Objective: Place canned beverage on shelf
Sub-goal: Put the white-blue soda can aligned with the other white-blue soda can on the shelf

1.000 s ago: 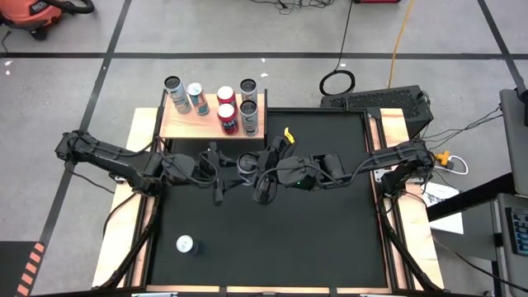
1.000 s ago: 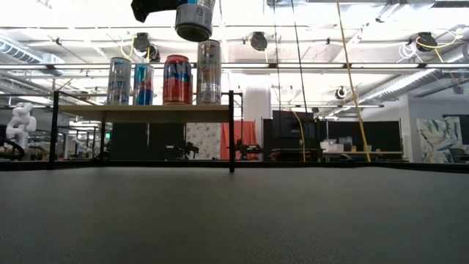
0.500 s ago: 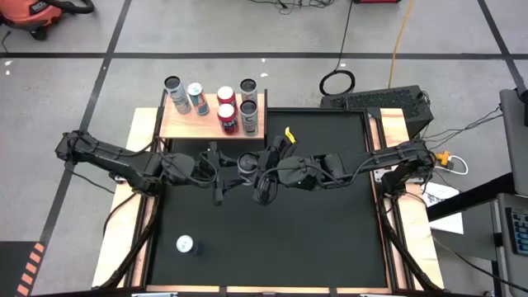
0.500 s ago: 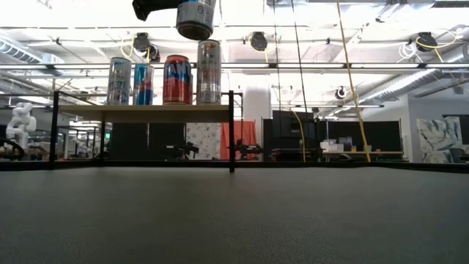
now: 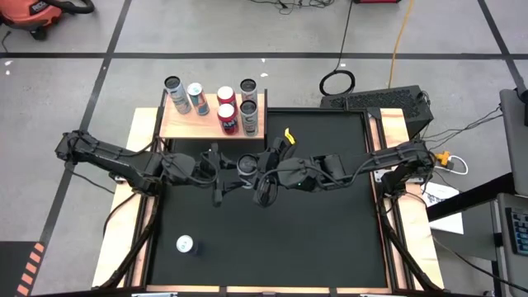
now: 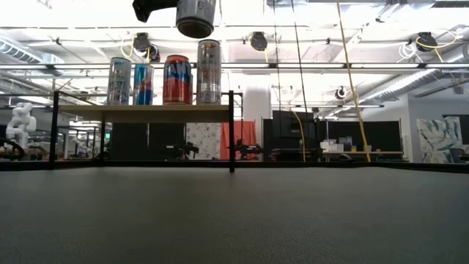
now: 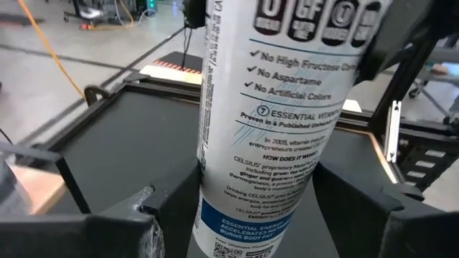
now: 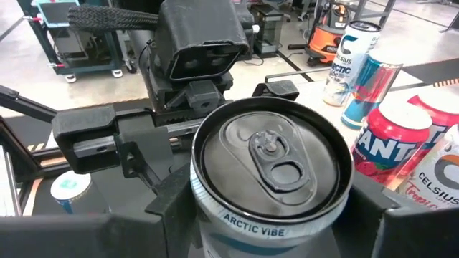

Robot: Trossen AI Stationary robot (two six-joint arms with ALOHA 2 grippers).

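A white-and-blue Celsius can (image 5: 246, 165) hangs upright above the middle of the black mat. It shows at the top of the low view (image 6: 195, 18). My left gripper (image 5: 235, 170) comes at it from the table's left and is shut on its lower body. My right gripper (image 5: 255, 170) comes from the right and is shut on its upper body. The light-wood shelf (image 5: 183, 124) stands at the far left on a thin black frame (image 6: 231, 128) and carries several upright cans (image 6: 178, 79). My left gripper (image 7: 254, 218) has the can's lower body (image 7: 251, 193) between its two fingers, one on each side. The fingers come level from the table's left. The can stands upright, clear of the mat. My right gripper (image 8: 269, 215) pinches the can's upper wall (image 8: 265, 231) just below the rim, one finger on each side. It slants down from the table's right, and the can's lid (image 8: 271, 161) faces its camera. The can is lifted clear.
One more can (image 5: 185, 245) stands on the mat near the near-left corner. A small yellow object (image 5: 287, 134) shows by the right arm. Wooden strips (image 5: 148, 247) edge the mat. The shelf cans (image 8: 373, 79) stand close to the far left of the held can.
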